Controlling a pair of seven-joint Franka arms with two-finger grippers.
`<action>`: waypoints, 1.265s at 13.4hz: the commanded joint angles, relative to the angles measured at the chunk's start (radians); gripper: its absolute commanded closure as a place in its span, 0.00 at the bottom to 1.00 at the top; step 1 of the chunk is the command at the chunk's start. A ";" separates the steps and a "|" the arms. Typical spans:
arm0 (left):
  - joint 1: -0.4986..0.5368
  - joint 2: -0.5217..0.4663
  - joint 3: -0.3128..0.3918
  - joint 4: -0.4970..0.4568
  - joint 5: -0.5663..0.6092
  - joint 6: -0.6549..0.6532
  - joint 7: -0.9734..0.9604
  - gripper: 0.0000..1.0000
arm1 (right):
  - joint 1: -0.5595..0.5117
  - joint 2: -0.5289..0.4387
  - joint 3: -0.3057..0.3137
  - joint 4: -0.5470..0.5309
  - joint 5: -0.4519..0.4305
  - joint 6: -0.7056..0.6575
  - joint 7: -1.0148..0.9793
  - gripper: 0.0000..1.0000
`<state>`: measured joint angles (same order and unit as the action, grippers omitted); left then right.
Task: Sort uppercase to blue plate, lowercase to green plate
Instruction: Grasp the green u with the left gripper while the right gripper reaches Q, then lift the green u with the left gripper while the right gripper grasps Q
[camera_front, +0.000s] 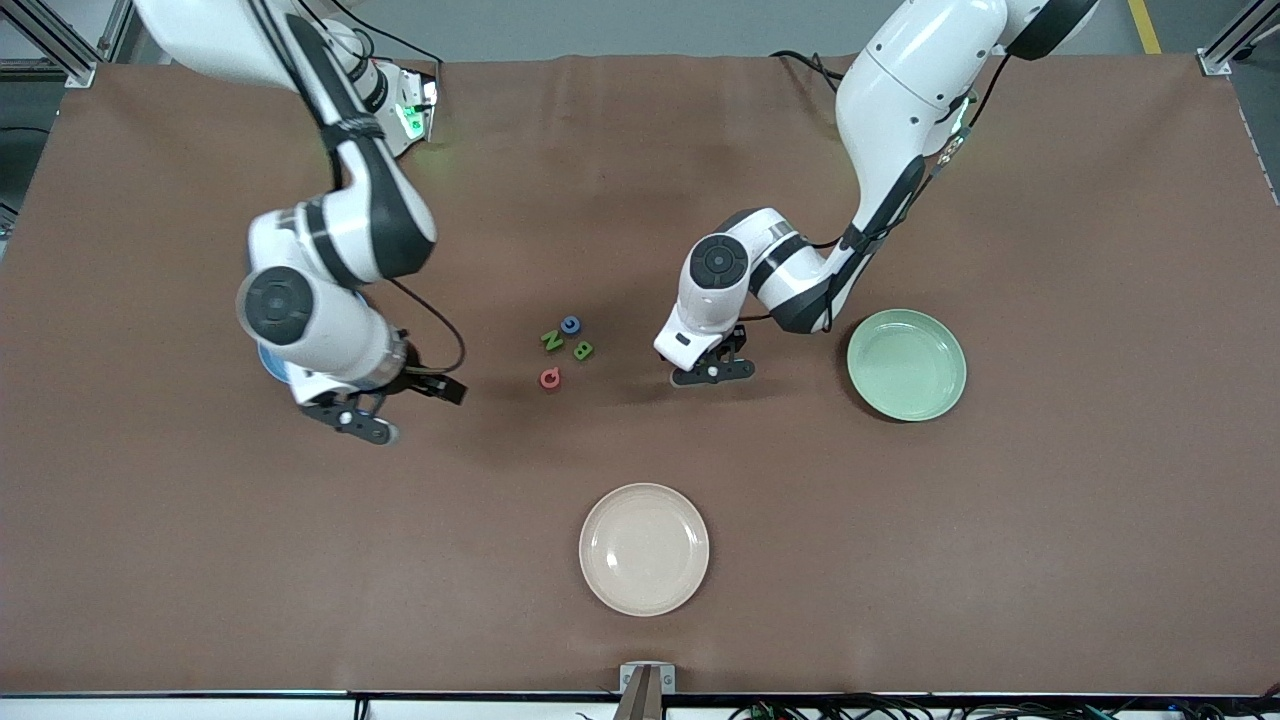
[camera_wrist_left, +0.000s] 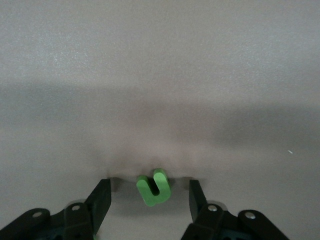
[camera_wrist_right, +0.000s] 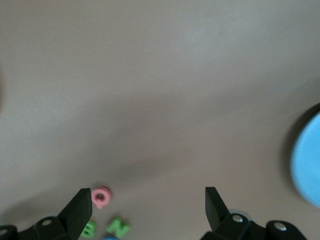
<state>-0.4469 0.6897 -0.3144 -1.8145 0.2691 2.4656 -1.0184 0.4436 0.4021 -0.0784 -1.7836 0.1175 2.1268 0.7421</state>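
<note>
While the left gripper (camera_front: 712, 372) straddles a green n-shaped letter (camera_wrist_left: 153, 187), we see the uppercase cluster untouched on the brown table (camera_front: 1050, 520).

We find its fingers (camera_wrist_left: 102, 197) apart, one on each side of the letter with gaps showing, between the cluster and the green plate (camera_front: 906, 364). The blue C (camera_front: 570, 324), green N (camera_front: 552, 340), green B (camera_front: 583, 350) and pink Q (camera_front: 549, 378) lie close together mid-table. The right gripper (camera_front: 392, 405) hangs wide open and empty beside the blue plate (camera_wrist_right: 307, 160), mostly hidden under its arm. A cream plate (camera_front: 644, 548) sits nearest the front camera.
</note>
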 joint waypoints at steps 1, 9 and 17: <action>-0.003 -0.018 0.003 -0.022 0.022 0.016 -0.020 0.37 | 0.067 0.035 -0.012 -0.034 0.016 0.106 0.147 0.00; -0.006 -0.016 0.003 -0.012 0.022 0.018 -0.020 0.62 | 0.201 0.176 -0.014 -0.129 0.013 0.400 0.307 0.04; 0.014 -0.064 -0.002 -0.020 0.022 0.000 -0.019 0.87 | 0.239 0.230 -0.014 -0.109 0.001 0.404 0.307 0.22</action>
<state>-0.4404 0.6785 -0.3140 -1.8125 0.2709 2.4738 -1.0183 0.6616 0.6163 -0.0807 -1.9122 0.1181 2.5308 1.0365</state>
